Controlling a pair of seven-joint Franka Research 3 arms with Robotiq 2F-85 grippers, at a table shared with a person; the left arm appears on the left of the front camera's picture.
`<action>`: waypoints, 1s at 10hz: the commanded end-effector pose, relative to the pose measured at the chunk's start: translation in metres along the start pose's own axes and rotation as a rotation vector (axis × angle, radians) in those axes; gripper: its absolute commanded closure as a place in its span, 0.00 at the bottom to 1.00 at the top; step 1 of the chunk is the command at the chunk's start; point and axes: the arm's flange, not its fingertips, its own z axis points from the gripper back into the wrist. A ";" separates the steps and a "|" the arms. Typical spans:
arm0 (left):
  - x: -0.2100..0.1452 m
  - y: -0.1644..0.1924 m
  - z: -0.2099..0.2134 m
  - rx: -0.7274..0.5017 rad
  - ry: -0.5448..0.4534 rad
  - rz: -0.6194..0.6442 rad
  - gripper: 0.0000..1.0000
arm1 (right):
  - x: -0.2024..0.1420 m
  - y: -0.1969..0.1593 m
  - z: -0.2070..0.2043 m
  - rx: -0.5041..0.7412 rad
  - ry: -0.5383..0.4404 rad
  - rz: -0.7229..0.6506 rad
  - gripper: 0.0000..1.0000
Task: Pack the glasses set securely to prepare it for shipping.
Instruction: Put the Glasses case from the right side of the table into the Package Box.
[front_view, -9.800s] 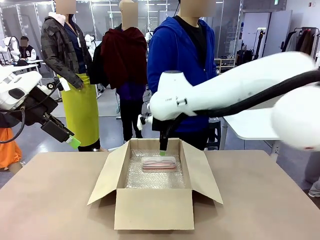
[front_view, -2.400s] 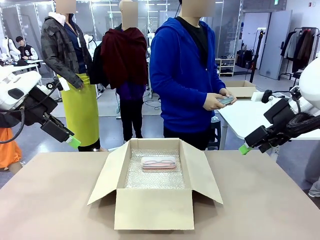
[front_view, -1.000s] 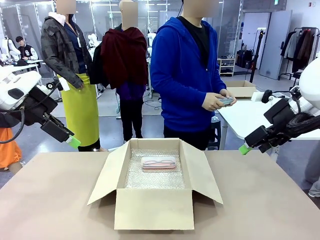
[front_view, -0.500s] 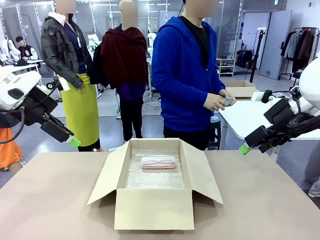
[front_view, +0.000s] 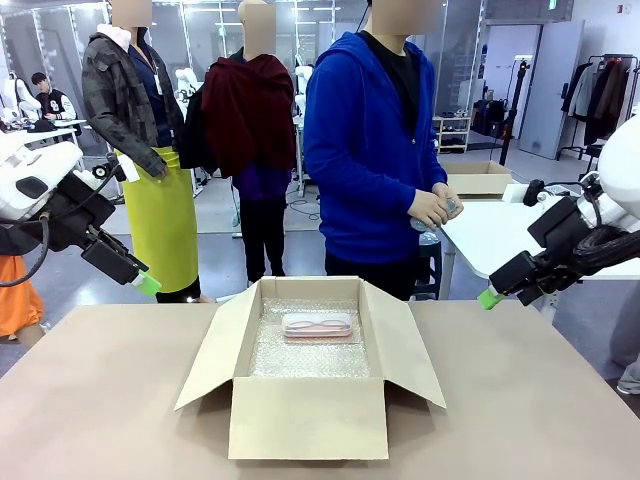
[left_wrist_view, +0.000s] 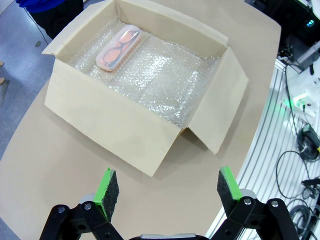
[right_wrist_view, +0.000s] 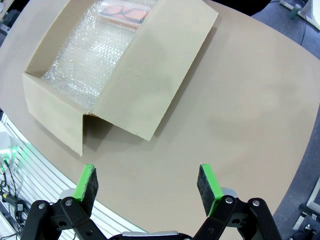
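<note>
Front view: pink case (front_view: 317, 324) in box (front_view: 308, 418); my left gripper (front_view: 147, 284) & right gripper (front_view: 488, 297) open, empty. Next: 2nd one from person's hands (front_view: 436, 208).

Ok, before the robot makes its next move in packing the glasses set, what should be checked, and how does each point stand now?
1. Left gripper open and empty: ok.
2. Right gripper open and empty: ok.
3. Box flaps open, way in from above free: ok.
4. Bubble wrap lines the box floor: ok.
5. Pink case lies flat on the wrap, at the far side of the box: ok.
6. Whole set in the box: not ok, one case lies there. The person's hands are closed together beyond the table; what they hold: cannot tell.
</note>
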 end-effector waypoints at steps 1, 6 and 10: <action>-0.001 0.002 0.002 -0.016 -0.016 -0.018 0.00 | 0.000 -0.002 -0.002 -0.007 -0.007 0.022 0.00; -0.001 0.002 0.002 -0.016 -0.016 -0.018 0.00 | 0.000 -0.002 -0.002 -0.007 -0.007 0.022 0.00; -0.001 0.002 0.002 -0.016 -0.016 -0.018 0.00 | 0.000 -0.002 -0.002 -0.007 -0.007 0.022 0.00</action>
